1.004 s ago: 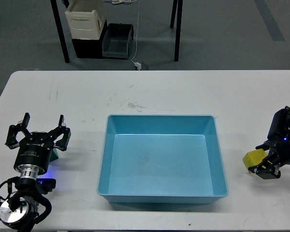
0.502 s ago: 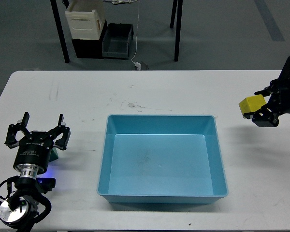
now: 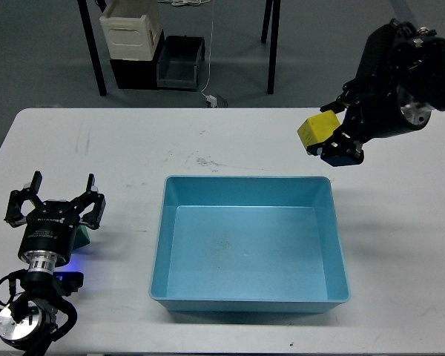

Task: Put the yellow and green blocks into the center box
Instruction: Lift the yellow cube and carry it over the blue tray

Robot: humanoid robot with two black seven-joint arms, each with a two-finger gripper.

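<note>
The blue box (image 3: 248,308) sits open and empty in the middle of the white table. My right gripper (image 3: 328,139) is shut on the yellow block (image 3: 316,131) and holds it in the air just beyond the box's far right corner. My left gripper (image 3: 53,202) is open at the table's left side, its fingers spread over the green block (image 3: 82,236), which shows only as a small green edge beside the gripper body.
The white table (image 3: 230,141) has scuff marks near its far middle. Beyond it on the floor stand a cream crate (image 3: 132,31), a grey bin (image 3: 181,62) and black table legs.
My right gripper has lifted the yellow block from the table's right edge and carried it up and left toward the box. My left gripper has shifted slightly.
</note>
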